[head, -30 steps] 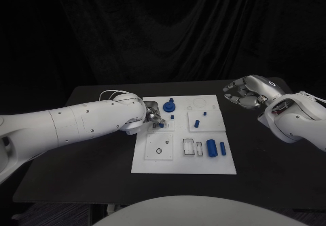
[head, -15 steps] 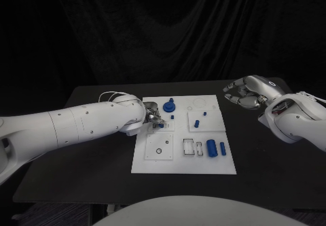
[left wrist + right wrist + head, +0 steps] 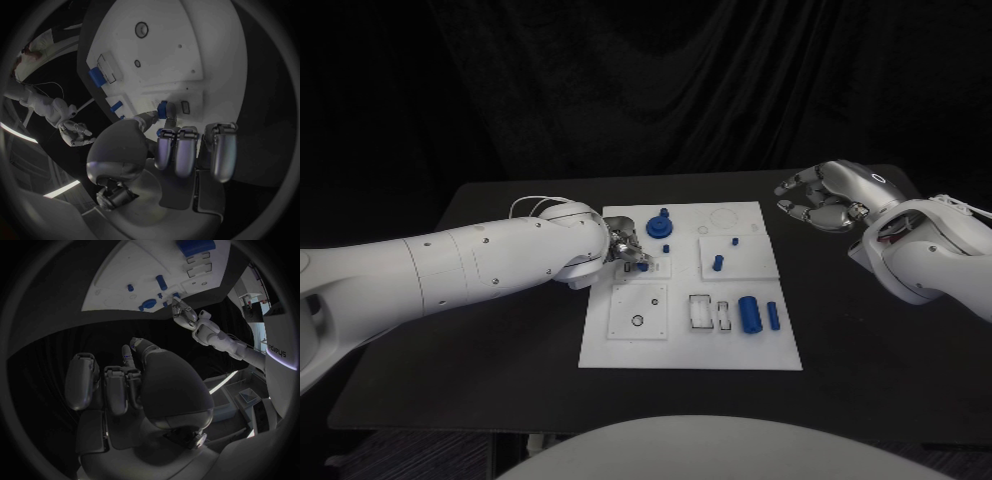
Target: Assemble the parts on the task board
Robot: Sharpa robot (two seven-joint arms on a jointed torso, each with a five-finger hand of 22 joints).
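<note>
While its white arm reaches in from the left across the black table (image 3: 488, 200), the left hand (image 3: 623, 246) sits low over the left-hand part of the task board (image 3: 689, 355), fingers drawn close. The left wrist view shows a small blue part (image 3: 163, 109) pinched at the fingertips (image 3: 150, 118) right against the white plate, beside a small rectangular slot (image 3: 185, 106); my judgement is that the hand is low and tucked in order to seat this piece in a socket there.

Just beyond the hand, toward the board's far edge, stands a round blue knob-like part (image 3: 659, 222), and a small blue peg (image 3: 668, 247) sits close by. Further right, an upright blue pin (image 3: 718, 263) stands in the middle section, with a tiny blue piece (image 3: 734, 240) above it. Toward the near right of the board lie a thick blue cylinder (image 3: 749, 312) and a slimmer blue bar (image 3: 772, 316), next to two open rectangular recesses (image 3: 700, 312), probably waiting for parts.

Well off the board's far right corner, the right hand (image 3: 819, 198) hangs above the table with fingers curled in and nothing in them, apparently parked clear so the left arm has room.
</note>
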